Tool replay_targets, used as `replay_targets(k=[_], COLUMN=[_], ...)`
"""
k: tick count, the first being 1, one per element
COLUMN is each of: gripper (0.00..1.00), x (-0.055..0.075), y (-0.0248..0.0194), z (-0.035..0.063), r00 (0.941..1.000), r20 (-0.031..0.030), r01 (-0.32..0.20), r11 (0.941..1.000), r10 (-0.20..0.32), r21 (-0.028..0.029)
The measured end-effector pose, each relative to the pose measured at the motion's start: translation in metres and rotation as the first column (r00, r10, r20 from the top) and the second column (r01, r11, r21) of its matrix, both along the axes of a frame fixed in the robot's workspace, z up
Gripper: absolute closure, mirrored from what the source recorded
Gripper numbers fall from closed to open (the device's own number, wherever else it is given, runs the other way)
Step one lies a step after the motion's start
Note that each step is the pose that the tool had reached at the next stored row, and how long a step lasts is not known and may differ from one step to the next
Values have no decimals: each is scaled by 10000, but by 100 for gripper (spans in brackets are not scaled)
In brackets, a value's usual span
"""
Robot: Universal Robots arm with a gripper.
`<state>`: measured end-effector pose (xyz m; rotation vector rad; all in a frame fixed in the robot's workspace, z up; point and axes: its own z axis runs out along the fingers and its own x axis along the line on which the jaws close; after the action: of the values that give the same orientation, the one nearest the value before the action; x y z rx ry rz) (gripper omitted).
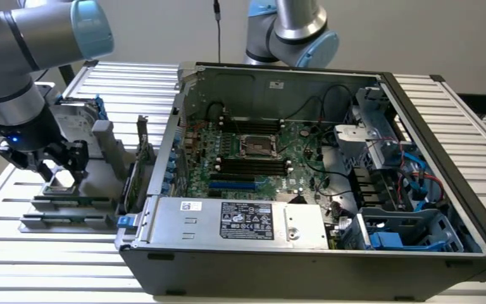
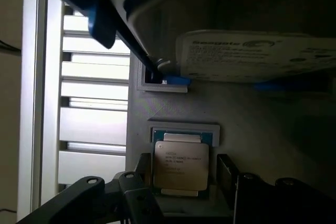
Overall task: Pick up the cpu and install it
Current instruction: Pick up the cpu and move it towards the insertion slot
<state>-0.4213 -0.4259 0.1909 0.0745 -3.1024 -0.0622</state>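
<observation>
Bracketing the cpu [image 2: 181, 166], the gripper [image 1: 60, 172] is being held spread, not yet pinching. The chip is being kept flat in its grey holder [image 2: 184, 128], outside the computer case [image 1: 311, 259]. Even, centred closing on opposite edges is being judged best.

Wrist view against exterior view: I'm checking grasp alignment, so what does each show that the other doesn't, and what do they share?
Wrist view: the cpu with its printed metal top, lying in its holder between the fingers of the open gripper, gaps either side; the hard drive label. Exterior view: the open computer case and the motherboard's socket. Shared: the gripper low over the holder, beside the hard drive.
</observation>
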Motion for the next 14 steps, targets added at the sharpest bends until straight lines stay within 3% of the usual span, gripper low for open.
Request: replay_targets(k=[5, 14], gripper=[38, 38], x=[-8, -12], y=[9, 15], z=[-21, -54], r00=[10000, 10000], r20=[-39, -56], r01=[14, 28], r11=[10000, 10000], r10=[-14, -28], r21=[0, -1])
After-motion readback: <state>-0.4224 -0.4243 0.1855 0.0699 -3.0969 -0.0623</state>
